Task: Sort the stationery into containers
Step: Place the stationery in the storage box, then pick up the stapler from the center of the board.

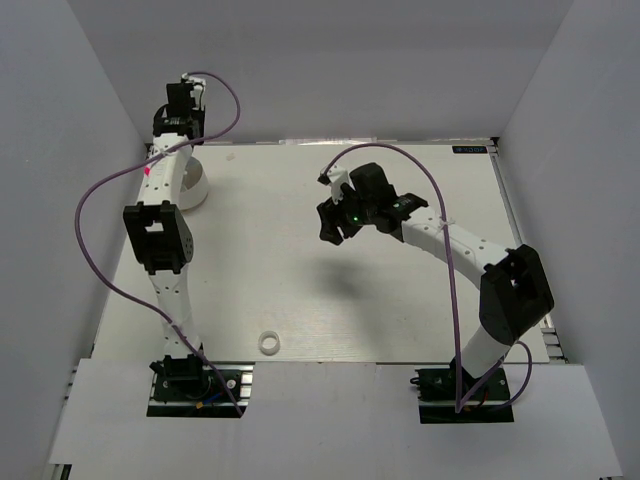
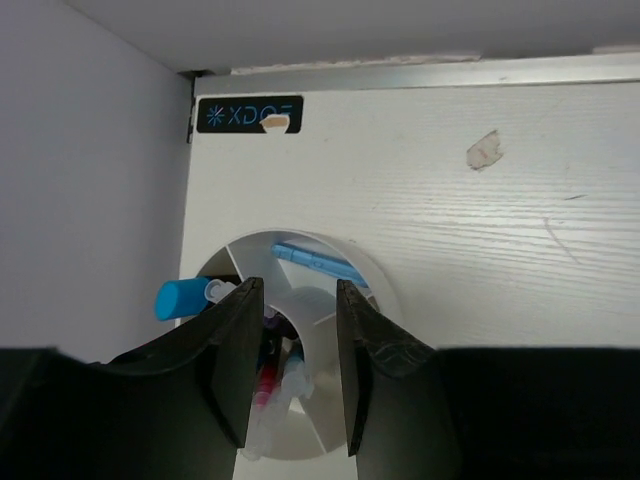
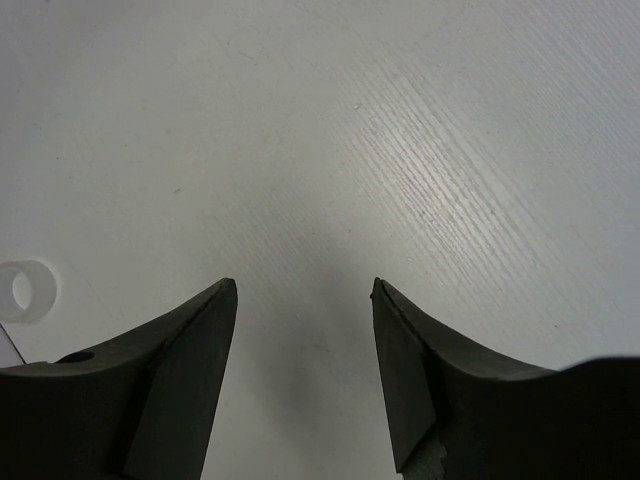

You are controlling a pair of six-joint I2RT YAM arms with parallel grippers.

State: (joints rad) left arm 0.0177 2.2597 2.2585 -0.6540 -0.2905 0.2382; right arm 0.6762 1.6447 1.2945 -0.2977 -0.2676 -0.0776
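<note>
White wood-grain table (image 1: 300, 285), plain white walls (image 1: 320, 70) closing its left, far and right sides, aluminium rail (image 2: 420, 72) along its far edge

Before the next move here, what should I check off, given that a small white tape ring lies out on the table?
1. Left gripper empty, jaws apart over the short white round plastic tub: ok.
2. All stationery fully inside the tub: not ok, a blue-capped marker juts over the rim.
3. Right gripper open, nothing between its jaws: ok.
4. Small white tape ring sorted: not ok, it lies on the white table near the front edge, touching neither gripper.
5. Ring seen by the right wrist camera: ok, at the view's left edge.
</note>
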